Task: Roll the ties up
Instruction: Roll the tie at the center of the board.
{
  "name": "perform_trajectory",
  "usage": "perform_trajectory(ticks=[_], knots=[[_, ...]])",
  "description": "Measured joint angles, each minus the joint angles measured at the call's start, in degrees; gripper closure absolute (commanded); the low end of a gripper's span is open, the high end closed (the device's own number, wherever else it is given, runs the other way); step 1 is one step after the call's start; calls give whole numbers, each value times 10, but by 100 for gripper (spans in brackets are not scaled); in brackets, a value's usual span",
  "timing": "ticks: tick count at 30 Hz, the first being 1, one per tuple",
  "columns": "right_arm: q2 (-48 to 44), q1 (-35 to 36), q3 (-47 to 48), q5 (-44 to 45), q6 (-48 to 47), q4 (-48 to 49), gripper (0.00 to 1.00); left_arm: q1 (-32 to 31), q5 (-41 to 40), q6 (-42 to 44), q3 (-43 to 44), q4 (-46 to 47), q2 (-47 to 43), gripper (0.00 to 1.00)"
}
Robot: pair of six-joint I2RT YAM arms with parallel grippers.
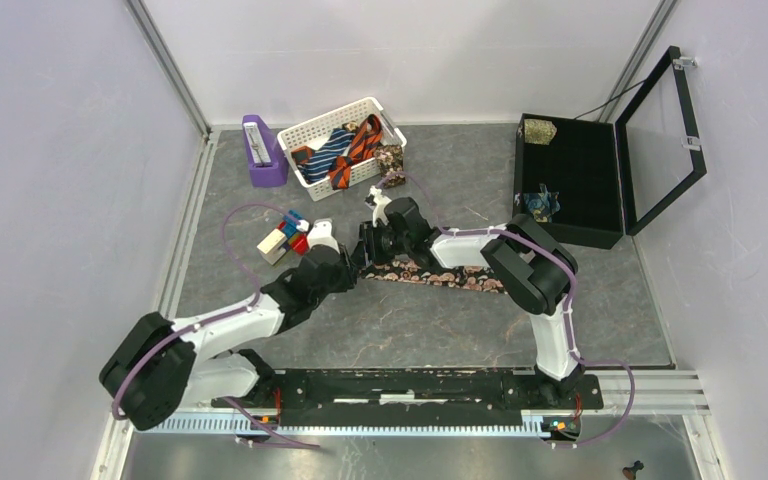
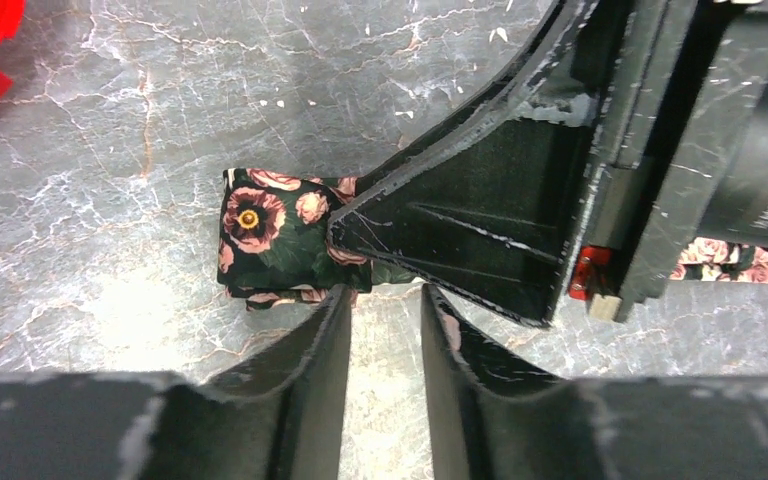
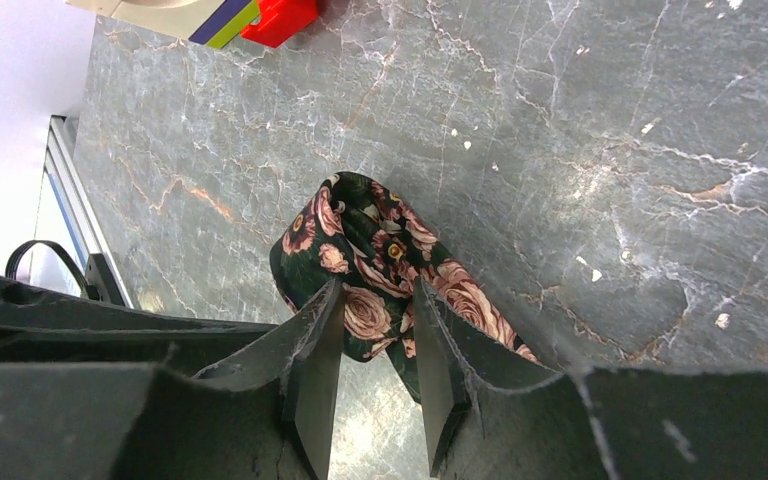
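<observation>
A dark tie [image 1: 440,276] with pink-cream flowers lies flat across the table's middle. Its left end is rolled into a small bundle [image 2: 265,232] [image 3: 360,255]. My right gripper [image 3: 375,295] [image 1: 370,248] is part open at that roll, with floral fabric between its fingertips. My left gripper [image 2: 385,292] [image 1: 345,262] hovers just left of the roll. It is open, with bare table showing between its fingers, and its left fingertip [image 2: 335,305] is next to the roll's edge. More ties, a navy-white striped tie [image 1: 328,150] and an orange-black striped tie [image 1: 358,142], lie in a white basket [image 1: 305,128].
Coloured toy blocks [image 1: 282,238] sit just left of the grippers. A purple holder [image 1: 262,150] stands beside the basket. A black compartment case [image 1: 570,185] with its lid raised stands at the back right and holds two rolled ties [image 1: 540,130].
</observation>
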Motion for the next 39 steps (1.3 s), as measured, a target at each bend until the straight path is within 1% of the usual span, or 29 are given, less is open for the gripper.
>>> perform_trajectory(ticks=[3,6,7,9,10,12,17,21,24,31,35,39], knots=[[0,0,2,0,1,0,62,0,0,2,9,-30,-28,51],[0,1,2,-3,2,-2,63,0,-7,2,24,-54,-63,50],[0,2,2,-3,2,-2,63,0,-10,2,30,-59,-73,51],[0,4,2,-5,2,-3,63,4,-15,2,35,-69,-92,67],[0,5,2,-5,2,-3,63,8,-14,3,35,-76,-103,72],[0,5,2,-6,3,-5,62,22,-10,4,32,-85,-118,76],[0,6,2,-6,3,-5,63,70,18,4,2,-98,-151,78],[0,6,2,-7,3,-5,63,89,43,4,-16,-105,-152,83],[0,6,2,-6,3,-5,63,91,60,3,-30,-105,-152,89],[0,6,15,-6,3,-17,63,91,95,-5,-76,-80,-147,91],[0,7,17,-6,3,-19,63,91,112,-17,-97,-48,-109,92],[0,8,17,-6,3,-21,63,91,123,-24,-98,-26,-78,92]])
